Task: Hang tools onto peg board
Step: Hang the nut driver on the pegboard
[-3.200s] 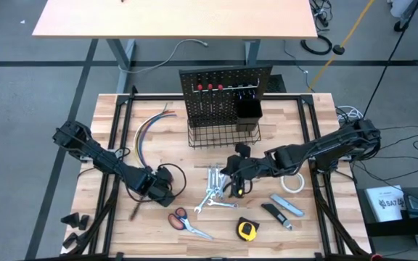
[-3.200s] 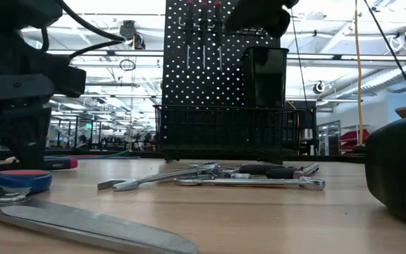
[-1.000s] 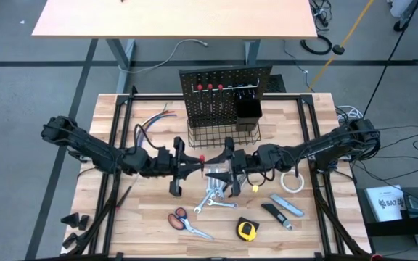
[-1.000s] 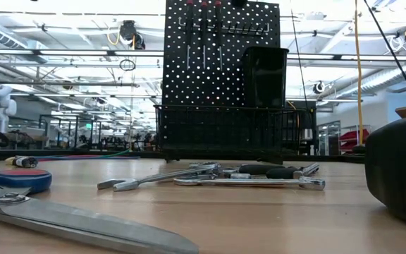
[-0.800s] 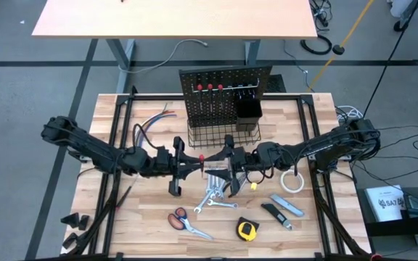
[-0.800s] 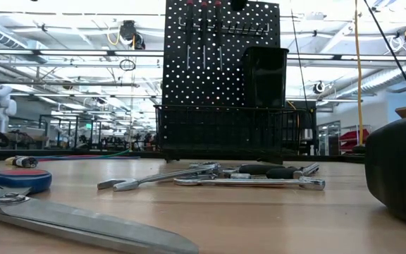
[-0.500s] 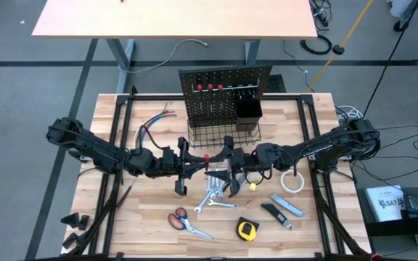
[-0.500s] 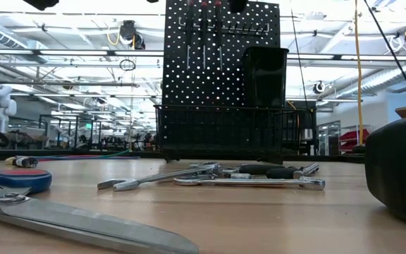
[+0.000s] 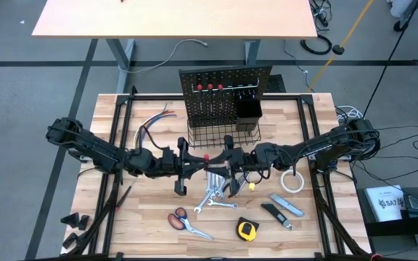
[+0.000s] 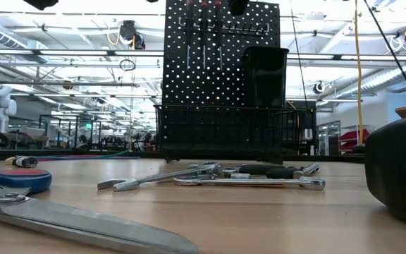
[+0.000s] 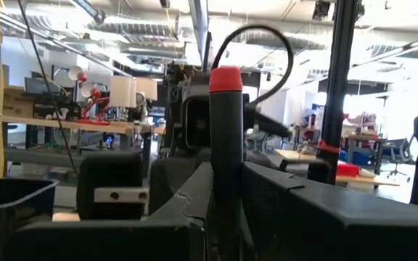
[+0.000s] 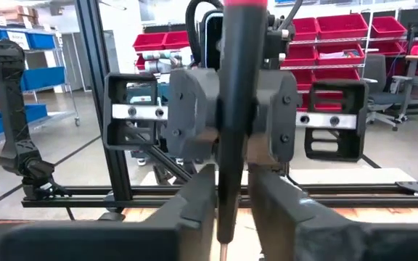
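A screwdriver [image 9: 206, 156] with a black handle and a red cap [image 11: 226, 77] stands upright in the air over the table's middle, in front of the peg board [image 9: 223, 90]. My left gripper [image 9: 194, 161] comes in from the left and is shut on it. My right gripper [image 9: 220, 164] faces it from the right and is closing on the same handle. Silver wrenches [image 9: 212, 193] lie flat on the wood just below. Red-and-blue-handled scissors [image 9: 187, 220], a yellow tape measure [image 9: 247, 230], a utility knife [image 9: 289, 205] and a white tape roll [image 9: 292, 181] also lie on the table. My left gripper pinches the screwdriver's black handle [image 11: 225, 181] between its two fingers, well below the red cap. The fingers reach in about level from the table's left, across the handle. The screwdriver stands upright, cap up, clear of the table. My right gripper has its two fingers [image 12: 203, 199] on either side of the black handle [image 12: 232, 174], lower on the tool. They come in level from the table's right and lie across the handle. The screwdriver stays upright, clear of the table.
A black wire basket [image 9: 223, 135] and a black cup [image 9: 247, 109] sit at the peg board's base, close behind the two grippers. Red-handled tools [image 9: 205, 87] hang on the board. Coloured wires [image 9: 151, 127] lie at the far left. A black-handled tool [image 9: 276, 215] lies near the knife.
My right gripper's fingers are closing on the screwdriver's handle while my left gripper keeps its hold. The screwdriver stays upright in the same place above the wrenches.
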